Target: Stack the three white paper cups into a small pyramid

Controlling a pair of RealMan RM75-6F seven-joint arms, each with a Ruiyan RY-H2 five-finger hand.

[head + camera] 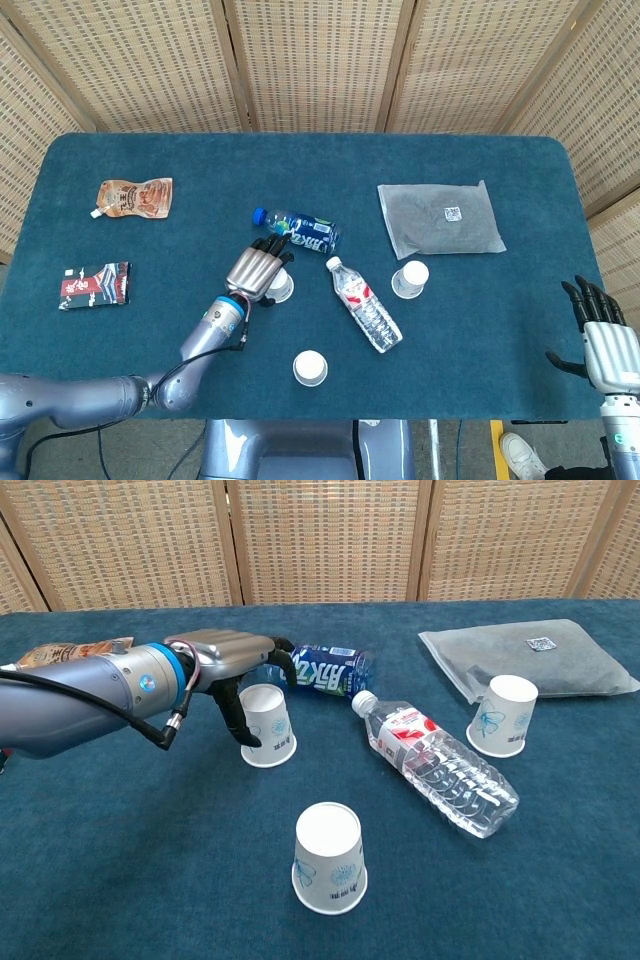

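Near the middle of the frame, the left hand (232, 655) reaches over an upside-down white paper cup (268, 726), its dark fingers (280, 652) spread above the cup's top and its thumb down along the cup's left side; whether they touch it I cannot tell. A second inverted white paper cup (330, 859) stands at lower centre, a third (502, 716) at right. The right hand (605, 340) hovers at the lower right corner of the head view, fingers apart, holding nothing.
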